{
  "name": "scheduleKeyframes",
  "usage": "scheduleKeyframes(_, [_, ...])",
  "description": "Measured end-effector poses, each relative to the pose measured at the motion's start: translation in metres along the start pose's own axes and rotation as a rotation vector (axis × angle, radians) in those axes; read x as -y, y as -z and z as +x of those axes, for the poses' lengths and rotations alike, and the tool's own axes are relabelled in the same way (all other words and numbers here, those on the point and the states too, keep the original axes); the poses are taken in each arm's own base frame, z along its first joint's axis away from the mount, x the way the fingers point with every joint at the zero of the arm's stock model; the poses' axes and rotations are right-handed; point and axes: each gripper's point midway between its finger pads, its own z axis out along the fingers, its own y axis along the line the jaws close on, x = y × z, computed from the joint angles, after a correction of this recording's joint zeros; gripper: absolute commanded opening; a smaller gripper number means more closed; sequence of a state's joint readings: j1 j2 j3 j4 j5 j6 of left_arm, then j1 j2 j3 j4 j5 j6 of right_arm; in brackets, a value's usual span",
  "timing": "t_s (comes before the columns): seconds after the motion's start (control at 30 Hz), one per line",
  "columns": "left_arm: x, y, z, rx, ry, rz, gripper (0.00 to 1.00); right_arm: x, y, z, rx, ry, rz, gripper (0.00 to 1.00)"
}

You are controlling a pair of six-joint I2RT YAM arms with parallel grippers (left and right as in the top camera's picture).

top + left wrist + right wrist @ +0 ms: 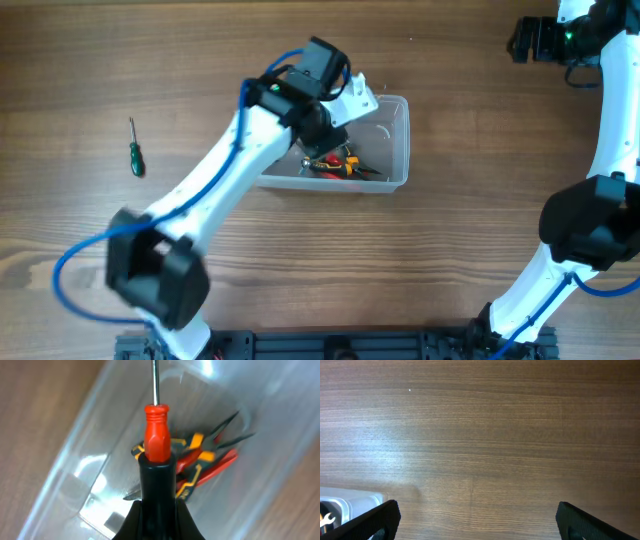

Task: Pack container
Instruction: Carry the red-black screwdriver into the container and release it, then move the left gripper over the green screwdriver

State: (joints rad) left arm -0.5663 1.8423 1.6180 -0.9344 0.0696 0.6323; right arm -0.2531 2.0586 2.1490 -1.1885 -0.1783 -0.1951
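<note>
Left wrist: left claw (157, 507) over container (65, 462) clamps red screwdriver (157, 435) — right claw (477, 522) wide.

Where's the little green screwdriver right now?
In the overhead view, the green screwdriver lies by itself on the wooden table. It is far out to the left of the container and not touching it.

White-shelled arms (235, 150) wearing black joint housings (160, 275); blue cable (58, 265) looping along left arm; right gripper (477, 509) showing black fingers (375, 520).
</note>
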Motion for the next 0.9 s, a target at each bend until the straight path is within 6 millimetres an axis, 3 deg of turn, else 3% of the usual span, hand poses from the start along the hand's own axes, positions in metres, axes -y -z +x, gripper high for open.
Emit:
scheduleKeyframes(0.17, [-0.009,-0.057,0.032,-0.146,-0.073,0.030,0.04,0.000,0.000,0.000,0.000,0.000,0.000,1.00])
scheduleKeyframes(0.23, [-0.013,-0.070,0.044,-0.183,-0.084,0.045,0.07,0.000,0.000,0.000,0.000,0.000,0.000,1.00])
scheduleKeyframes(0.3, [-0.019,-0.080,0.055,-0.211,-0.083,0.051,0.28,0.000,0.000,0.000,0.000,0.000,0.000,1.00])
scheduleKeyframes(0.37, [-0.025,-0.084,0.061,-0.219,-0.082,0.049,0.42,0.000,0.000,0.000,0.000,0.000,0.000,1.00])
scheduleKeyframes(0.5, [-0.032,-0.084,0.067,-0.226,-0.076,0.042,0.50,0.000,0.000,0.000,0.000,0.000,0.000,1.00])
scheduleKeyframes(0.63, [-0.026,-0.083,0.070,-0.244,-0.080,0.060,0.52,0.000,0.000,0.000,0.000,0.000,0.000,1.00])
scheduleKeyframes(0.73, [-0.021,-0.080,0.066,-0.241,-0.088,0.063,0.59,0.000,0.000,0.000,0.000,0.000,0.000,1.00])
scheduleKeyframes(0.87, [-0.032,-0.053,0.040,-0.170,-0.060,0.004,0.60,0.000,0.000,0.000,0.000,0.000,0.000,1.00])
scheduleKeyframes(0.9, [-0.045,-0.029,0.021,-0.104,-0.054,-0.049,0.61,0.000,0.000,0.000,0.000,0.000,0.000,1.00])
